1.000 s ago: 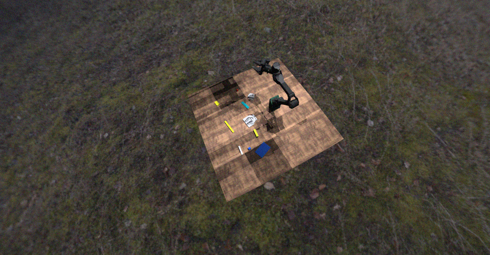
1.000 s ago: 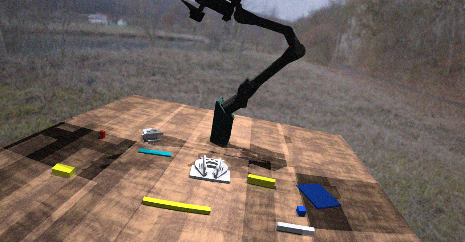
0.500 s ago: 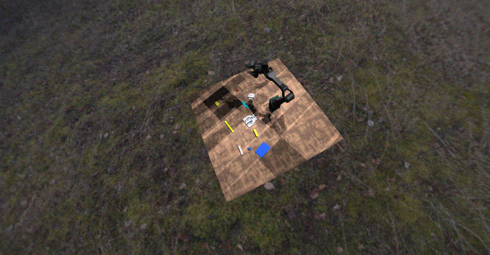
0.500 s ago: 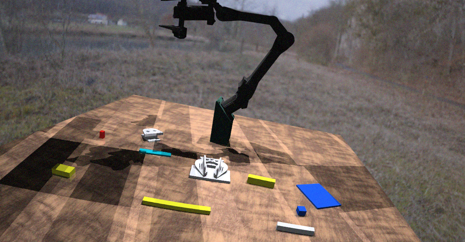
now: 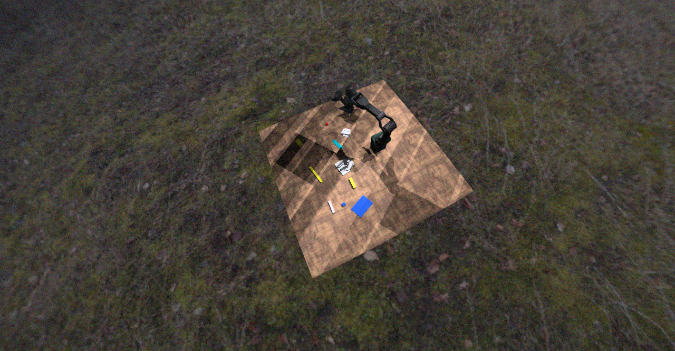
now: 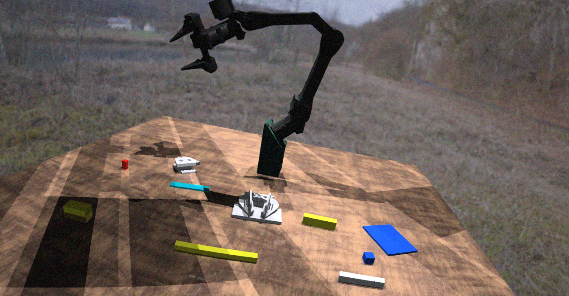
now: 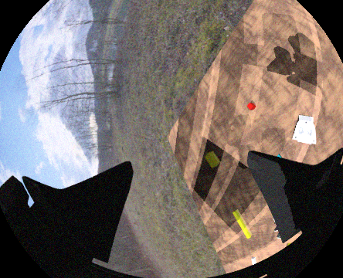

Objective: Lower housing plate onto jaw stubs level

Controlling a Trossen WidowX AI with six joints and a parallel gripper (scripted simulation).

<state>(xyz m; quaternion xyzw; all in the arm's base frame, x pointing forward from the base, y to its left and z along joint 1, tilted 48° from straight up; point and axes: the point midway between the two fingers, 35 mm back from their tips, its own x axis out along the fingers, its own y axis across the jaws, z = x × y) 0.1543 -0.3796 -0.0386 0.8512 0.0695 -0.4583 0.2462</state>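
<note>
The white housing plate (image 6: pixel 186 162) (image 5: pixel 346 132) (image 7: pixel 304 130) lies on the wooden table (image 6: pixel 358 174) (image 5: pixel 424 169), left of the arm's base. The white base with the two upright jaws (image 6: pixel 256 206) (image 5: pixel 344 165) stands in the middle of the table, in front of the arm's base. My gripper (image 6: pixel 178 54) (image 5: pixel 340 96) (image 7: pixel 192 163) is open and empty. It hangs high in the air above the far left part of the table, well above the housing plate, with its fingers pointing left and slightly down.
Around the base lie a red cube (image 6: pixel 125 163) (image 7: pixel 251 106), a cyan bar (image 6: pixel 189 186), a yellow block (image 6: pixel 78 210) (image 7: pixel 212 159), a long yellow bar (image 6: pixel 215 251), a short yellow bar (image 6: pixel 318 221), a blue flat plate (image 6: pixel 389 239), a blue cube (image 6: pixel 368 258) and a white bar (image 6: pixel 361 279). Grass surrounds the table.
</note>
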